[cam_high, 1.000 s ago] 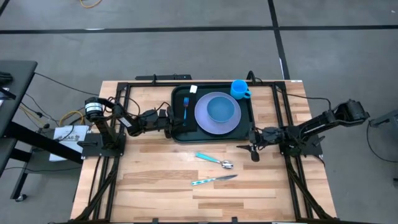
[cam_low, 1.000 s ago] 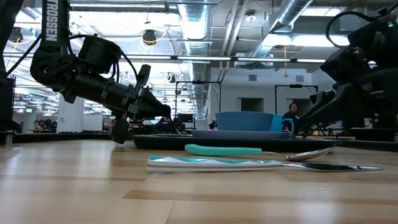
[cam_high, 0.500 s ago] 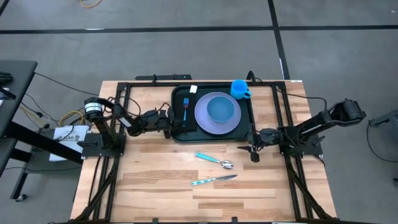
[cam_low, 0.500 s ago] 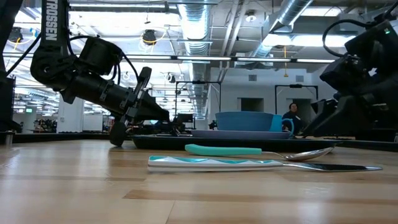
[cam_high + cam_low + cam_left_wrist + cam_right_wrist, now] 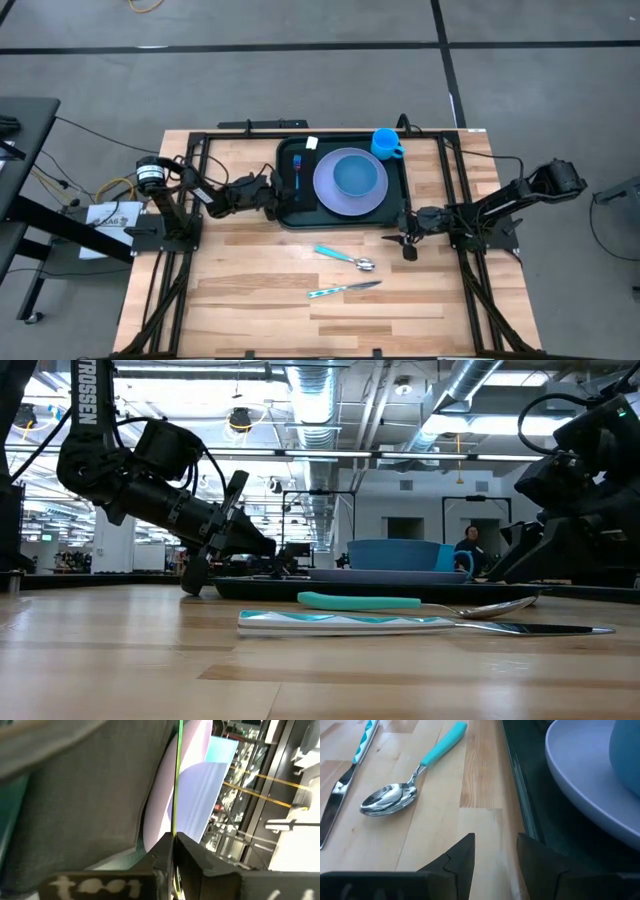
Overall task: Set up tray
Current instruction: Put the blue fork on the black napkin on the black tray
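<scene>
High view shows the dark green tray (image 5: pixel 343 183) at the far middle of the bench (image 5: pixel 250 290), already carrying a lavender plate (image 5: pixel 349 181) with a blue bowl (image 5: pixel 354 176) on it and a blue mug (image 5: pixel 386 143) at its far right corner. A teal-handled spoon (image 5: pixel 343 256) and a knife (image 5: pixel 343 289) lie on the wood nearer, apparently yet to be loaded. The left pincer (image 5: pixel 270 197) grips a blue fork over the tray's left part, its jaws narrow around the thin handle. The right pincer (image 5: pixel 404 238), near the tray's near right corner, stands slightly open and holds nothing.
</scene>
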`<action>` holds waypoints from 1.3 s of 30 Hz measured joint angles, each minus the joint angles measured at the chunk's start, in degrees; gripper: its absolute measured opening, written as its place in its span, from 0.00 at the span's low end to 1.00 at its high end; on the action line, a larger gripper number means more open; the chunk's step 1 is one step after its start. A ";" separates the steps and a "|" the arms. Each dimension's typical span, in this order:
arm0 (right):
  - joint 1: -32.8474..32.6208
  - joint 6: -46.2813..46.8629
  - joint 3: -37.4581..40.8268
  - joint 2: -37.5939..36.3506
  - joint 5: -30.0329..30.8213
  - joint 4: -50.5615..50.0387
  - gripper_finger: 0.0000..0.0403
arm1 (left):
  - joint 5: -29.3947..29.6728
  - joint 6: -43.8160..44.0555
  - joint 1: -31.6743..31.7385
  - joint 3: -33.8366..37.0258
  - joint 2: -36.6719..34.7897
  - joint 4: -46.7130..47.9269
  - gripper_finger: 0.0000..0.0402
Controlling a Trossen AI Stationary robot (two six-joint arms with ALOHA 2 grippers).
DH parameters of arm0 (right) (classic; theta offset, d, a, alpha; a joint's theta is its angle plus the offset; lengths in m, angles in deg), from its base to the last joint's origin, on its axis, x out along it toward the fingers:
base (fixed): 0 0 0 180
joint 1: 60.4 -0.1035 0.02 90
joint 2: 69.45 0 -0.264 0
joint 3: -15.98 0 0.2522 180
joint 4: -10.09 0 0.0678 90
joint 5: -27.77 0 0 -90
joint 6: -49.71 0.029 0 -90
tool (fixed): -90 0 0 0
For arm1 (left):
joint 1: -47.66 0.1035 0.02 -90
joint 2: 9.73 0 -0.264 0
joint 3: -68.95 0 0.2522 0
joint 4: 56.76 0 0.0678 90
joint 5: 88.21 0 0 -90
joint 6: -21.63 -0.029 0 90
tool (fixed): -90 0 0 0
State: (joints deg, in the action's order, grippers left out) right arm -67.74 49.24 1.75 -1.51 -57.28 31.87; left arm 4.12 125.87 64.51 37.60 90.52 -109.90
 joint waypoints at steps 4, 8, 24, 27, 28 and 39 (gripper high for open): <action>0.00 0.00 0.00 0.00 0.00 0.01 0.34 | -0.54 -2.11 0.07 0.00 0.07 -0.54 0.02; 0.00 0.00 0.00 -0.02 0.00 0.01 0.34 | -1.60 -0.14 0.19 0.00 0.09 -0.79 0.02; -0.02 0.02 0.00 -0.02 0.00 0.03 0.34 | -3.06 1.56 0.11 0.00 0.11 -2.45 0.02; -0.02 0.01 0.00 -0.02 0.00 0.03 0.34 | -3.06 1.77 0.09 0.00 0.11 -2.66 0.02; -0.02 0.02 0.00 -0.02 0.00 0.04 0.34 | -3.06 1.91 0.09 0.00 0.11 -2.67 0.02; -0.02 0.02 0.00 -0.02 0.00 0.03 0.34 | -3.09 3.99 0.09 0.00 0.11 -2.94 0.02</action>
State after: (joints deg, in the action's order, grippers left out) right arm -67.76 49.25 1.75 -1.53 -57.28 31.90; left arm 1.03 129.85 64.59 37.61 90.63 -112.84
